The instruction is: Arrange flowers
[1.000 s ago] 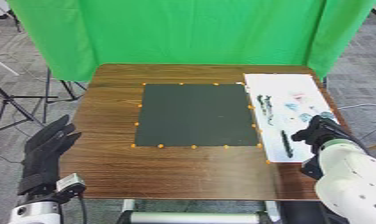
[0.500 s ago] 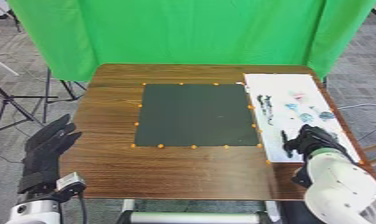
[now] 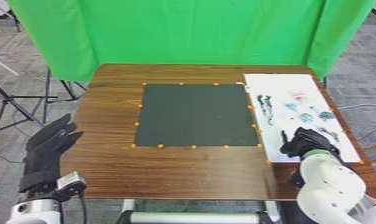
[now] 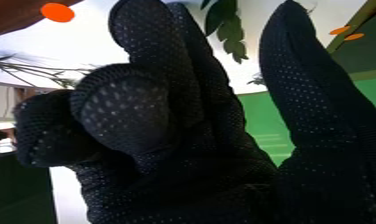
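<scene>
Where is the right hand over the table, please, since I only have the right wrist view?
Observer: In the head view, the right hand is over the near part of the white sheet, on the table's right side.
Operator: Thank you; where would I find the pink flower?
Observer: The pink flower lies on the sheet, farther from the robot than that hand.
Operator: And the left hand, please?
Observer: The left hand is by the table's left edge, its fingers straight.

Premises found: robotics lab. I note green curtain (image 3: 202, 35) beyond my right hand (image 3: 302, 142), tripod (image 3: 8, 98) beyond my left hand (image 3: 49, 146).
</scene>
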### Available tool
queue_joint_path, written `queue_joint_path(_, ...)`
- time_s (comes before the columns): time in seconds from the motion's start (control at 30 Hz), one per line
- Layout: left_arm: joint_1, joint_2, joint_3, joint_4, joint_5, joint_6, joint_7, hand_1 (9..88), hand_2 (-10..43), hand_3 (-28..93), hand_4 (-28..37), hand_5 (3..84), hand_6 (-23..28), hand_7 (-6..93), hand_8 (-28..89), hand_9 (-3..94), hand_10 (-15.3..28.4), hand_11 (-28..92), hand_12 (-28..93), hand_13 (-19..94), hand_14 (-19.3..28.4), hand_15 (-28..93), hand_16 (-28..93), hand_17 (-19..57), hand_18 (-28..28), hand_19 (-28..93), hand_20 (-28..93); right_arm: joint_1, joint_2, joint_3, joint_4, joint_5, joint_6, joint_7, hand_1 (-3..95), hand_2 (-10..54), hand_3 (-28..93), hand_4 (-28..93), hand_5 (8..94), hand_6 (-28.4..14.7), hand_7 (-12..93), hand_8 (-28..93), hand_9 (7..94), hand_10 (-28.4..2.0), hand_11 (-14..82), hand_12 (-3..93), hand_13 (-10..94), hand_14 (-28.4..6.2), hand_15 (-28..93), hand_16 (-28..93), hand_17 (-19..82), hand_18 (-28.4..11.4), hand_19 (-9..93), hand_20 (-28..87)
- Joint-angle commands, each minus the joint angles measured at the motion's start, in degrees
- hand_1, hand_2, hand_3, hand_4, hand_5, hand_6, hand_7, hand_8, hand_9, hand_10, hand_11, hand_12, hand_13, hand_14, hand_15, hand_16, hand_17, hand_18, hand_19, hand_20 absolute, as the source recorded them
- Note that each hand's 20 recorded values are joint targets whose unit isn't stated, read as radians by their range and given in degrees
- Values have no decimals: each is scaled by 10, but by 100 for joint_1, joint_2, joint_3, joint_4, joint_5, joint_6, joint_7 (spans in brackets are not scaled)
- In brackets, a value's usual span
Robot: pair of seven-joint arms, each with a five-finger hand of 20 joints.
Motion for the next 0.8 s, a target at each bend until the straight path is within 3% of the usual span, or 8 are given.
queue_joint_path(0.03, 47, -129, -92, -48, 142, -121, -138, 265, 57, 823, -199, 382, 99, 162, -114, 316, 194, 366, 49, 239, 268, 655, -180, -90, 217, 616, 28, 180, -18, -451, 202, -364, -210, 133, 364, -32, 702, -196, 797, -120, 175, -58, 841, -187, 378, 219, 869, -72, 603, 177, 707, -81, 932, 111)
queue_joint_path(0.17, 49, -101, -80, -49, 101, -108, -109, 265, 57, 824, -199, 382, 99, 163, -114, 316, 194, 366, 48, 239, 268, 655, -180, -91, 217, 617, 28, 288, -55, -702, 337, -491, -314, 218, 365, -41, 709, -198, 799, -114, 192, -54, 844, -182, 389, 224, 871, -71, 608, 179, 706, -85, 932, 133)
queue_joint_path(0.6, 97, -154, -151, -57, 170, -126, -160, 266, 58, 825, -197, 382, 99, 162, -113, 316, 194, 367, 49, 238, 268, 654, -180, -90, 217, 617, 28, 123, -242, -731, 633, -369, -650, 285, 410, -65, 724, -206, 802, -102, 220, -50, 845, -173, 414, 234, 871, -70, 628, 192, 703, -96, 932, 190)
queue_joint_path(0.67, 101, -143, -152, -54, 141, -118, -123, 267, 58, 825, -196, 382, 99, 162, -114, 316, 195, 367, 49, 238, 269, 654, -180, -90, 217, 617, 28, 120, -264, -763, 672, -410, -644, 281, 440, -71, 722, -233, 800, -100, 212, 92, 845, -170, 423, 234, 872, -67, 633, 195, 701, -100, 932, 209)
queue_joint_path(0.73, 84, -178, -158, -56, 209, -146, -182, 266, 58, 826, -196, 382, 99, 162, -114, 317, 195, 367, 49, 239, 269, 654, -180, -90, 217, 616, 28, 75, -259, -750, 686, -354, -596, 267, 458, -72, 717, -240, 801, -98, 206, 144, 846, -168, 426, 235, 873, -66, 635, 197, 700, -102, 932, 219)
queue_joint_path(0.8, 78, -145, -142, -54, 179, -132, -146, 267, 58, 826, -195, 382, 98, 163, -114, 316, 195, 368, 49, 239, 269, 655, -180, -90, 217, 617, 28, 69, -282, -732, 700, -335, -558, 243, 500, -73, 709, -252, 811, -91, 205, 198, 854, -163, 431, 240, 877, -64, 640, 201, 700, -105, 932, 240)
